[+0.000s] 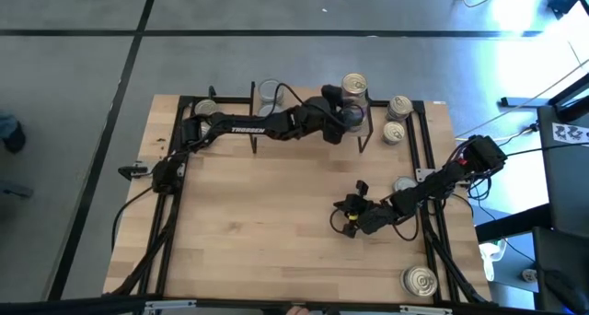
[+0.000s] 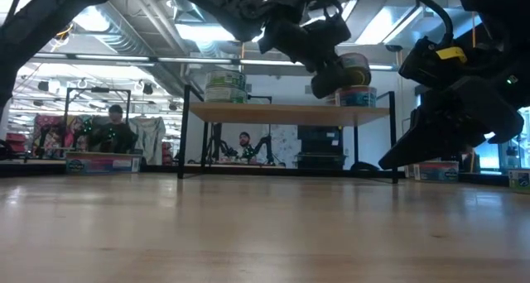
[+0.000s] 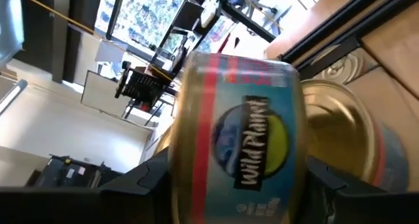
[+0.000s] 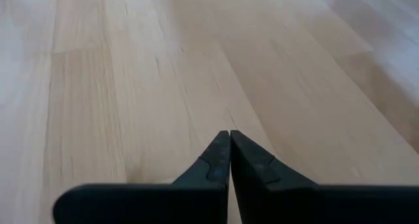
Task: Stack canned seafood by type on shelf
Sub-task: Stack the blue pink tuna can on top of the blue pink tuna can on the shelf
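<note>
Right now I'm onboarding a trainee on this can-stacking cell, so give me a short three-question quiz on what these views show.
1. True or false: the right tool is shut and holds nothing.
2. What does the left tool hold? A) a labelled can B) a cable C) nothing
3. Fill in: the left tool is at the ___ end of the shelf, seen from the high view.

Key:
1. True; its fingers meet over the bare table.
2. A, the can marked Wild Planet sits between its fingers.
3. Right, above another can already standing on the shelf.
</note>
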Robot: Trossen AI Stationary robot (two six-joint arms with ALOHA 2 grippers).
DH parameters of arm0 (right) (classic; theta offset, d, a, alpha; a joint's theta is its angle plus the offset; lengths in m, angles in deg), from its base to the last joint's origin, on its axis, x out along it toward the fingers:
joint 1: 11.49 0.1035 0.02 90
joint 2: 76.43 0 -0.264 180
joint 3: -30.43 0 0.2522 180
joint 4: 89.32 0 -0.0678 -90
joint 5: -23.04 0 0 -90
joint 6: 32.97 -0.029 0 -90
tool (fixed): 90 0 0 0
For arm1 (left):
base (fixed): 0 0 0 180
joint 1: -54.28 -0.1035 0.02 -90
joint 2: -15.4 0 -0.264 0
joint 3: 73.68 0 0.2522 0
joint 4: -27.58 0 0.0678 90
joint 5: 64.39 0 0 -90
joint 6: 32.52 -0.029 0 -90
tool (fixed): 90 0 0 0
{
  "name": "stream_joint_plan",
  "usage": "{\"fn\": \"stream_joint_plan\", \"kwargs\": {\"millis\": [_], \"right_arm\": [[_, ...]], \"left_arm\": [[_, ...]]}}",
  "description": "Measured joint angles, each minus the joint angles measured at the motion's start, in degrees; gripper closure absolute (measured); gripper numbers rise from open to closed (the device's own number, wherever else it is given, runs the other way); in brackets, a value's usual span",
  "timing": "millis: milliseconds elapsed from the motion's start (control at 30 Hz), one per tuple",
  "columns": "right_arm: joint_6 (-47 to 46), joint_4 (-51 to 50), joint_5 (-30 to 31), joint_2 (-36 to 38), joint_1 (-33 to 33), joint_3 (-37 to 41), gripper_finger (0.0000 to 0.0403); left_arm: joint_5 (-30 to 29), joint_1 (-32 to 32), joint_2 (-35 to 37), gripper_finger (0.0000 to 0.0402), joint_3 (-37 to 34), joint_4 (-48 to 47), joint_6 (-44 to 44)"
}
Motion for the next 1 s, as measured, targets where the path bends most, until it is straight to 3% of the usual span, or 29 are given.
{"fn": "stream_joint_plan", "kwargs": {"millis": [467, 1000], "right_arm": [[0.00, 0.02, 0.00, 0.00, 0.00, 0.00, 0.0388], [0.00, -0.16, 0.00, -0.02, 0.00, 0.00, 0.0388]], "left_arm": [[0.04, 0.99, 0.00, 0.0126, 0.01, -1.69, 7.20], [-0.04, 1.41, 0.09, 0.0123, 0.07, -2.58, 19.37]]}}
